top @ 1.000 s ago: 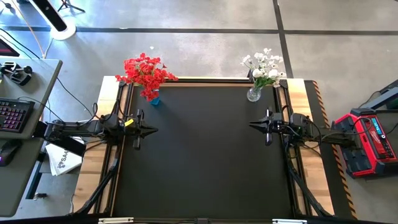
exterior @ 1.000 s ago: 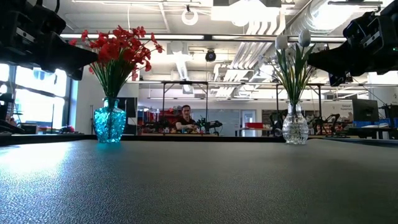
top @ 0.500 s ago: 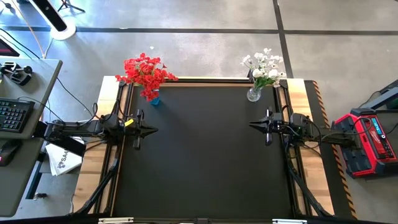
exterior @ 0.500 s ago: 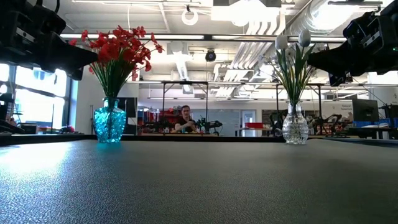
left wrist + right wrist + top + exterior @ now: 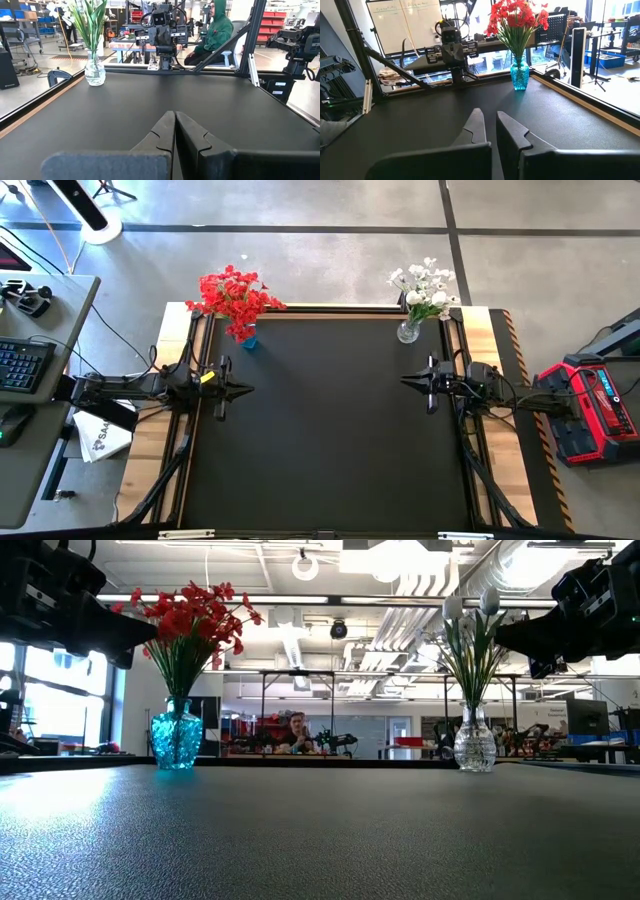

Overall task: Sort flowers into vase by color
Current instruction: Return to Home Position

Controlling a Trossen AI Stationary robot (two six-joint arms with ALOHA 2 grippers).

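The red flowers (image 5: 233, 295) stand with their stems in a blue vase (image 5: 177, 737) at the table's far left corner. The white flowers (image 5: 425, 287) stand in a clear glass vase (image 5: 474, 743) at the far right corner. My left gripper (image 5: 247, 389) hovers shut above the mat at the left side, holding nothing. My right gripper (image 5: 405, 381) hovers slightly open at the right side, also holding nothing. The left wrist view shows the shut left gripper (image 5: 174, 116) with the clear vase (image 5: 95, 71) beyond it. The right wrist view shows the slightly open right gripper (image 5: 489, 116) and the blue vase (image 5: 519, 75).
The black mat (image 5: 330, 430) lies bare between the two arms. Wooden table edges (image 5: 148, 450) run along both sides. A desk with a keyboard (image 5: 20, 365) stands to the left, a red case (image 5: 590, 405) to the right. A person (image 5: 296, 732) sits in the room beyond the far edge.
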